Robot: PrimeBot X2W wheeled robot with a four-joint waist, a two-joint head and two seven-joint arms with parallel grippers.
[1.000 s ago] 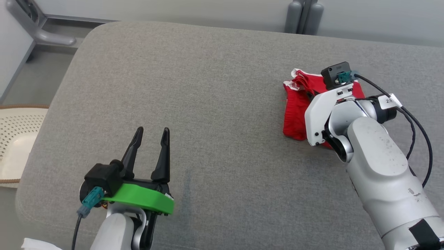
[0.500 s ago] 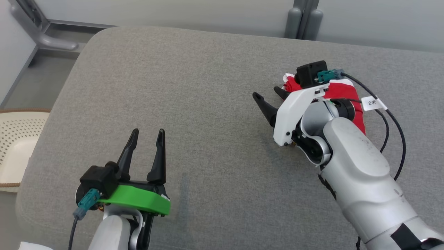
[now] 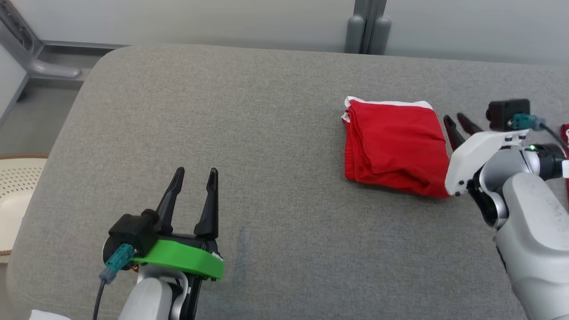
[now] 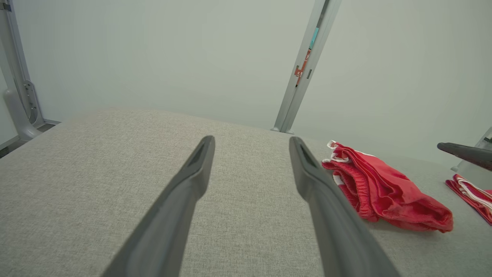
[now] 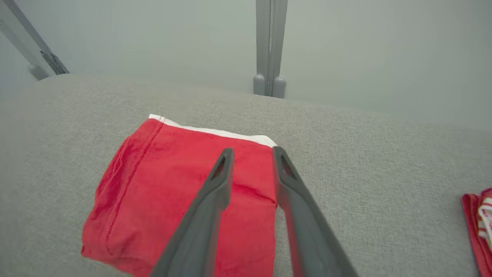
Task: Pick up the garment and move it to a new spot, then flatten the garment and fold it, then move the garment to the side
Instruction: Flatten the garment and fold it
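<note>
The garment (image 3: 393,144) is red with a white hem, folded into a rough square and lying flat on the grey padded table (image 3: 266,133). My right gripper (image 3: 458,119) sits just off its right edge, fingers parted and holding nothing. In the right wrist view the right gripper (image 5: 253,151) points over the garment (image 5: 165,192) near its far right corner. My left gripper (image 3: 195,171) is open above the table's near left part, far from the cloth. The left wrist view shows the left gripper (image 4: 251,140) with the garment (image 4: 384,188) off to its right.
A second red and white piece of cloth (image 3: 564,133) lies at the table's right edge, also seen as cloth (image 5: 476,219) in the right wrist view. A cream perforated basket (image 3: 18,186) stands left of the table. A grey post (image 3: 364,26) rises behind the far edge.
My right gripper has let go of the garment and drawn back to its right side, leaving the cloth uncovered and flat. The head camera has shifted. The left gripper has kept its pose.
</note>
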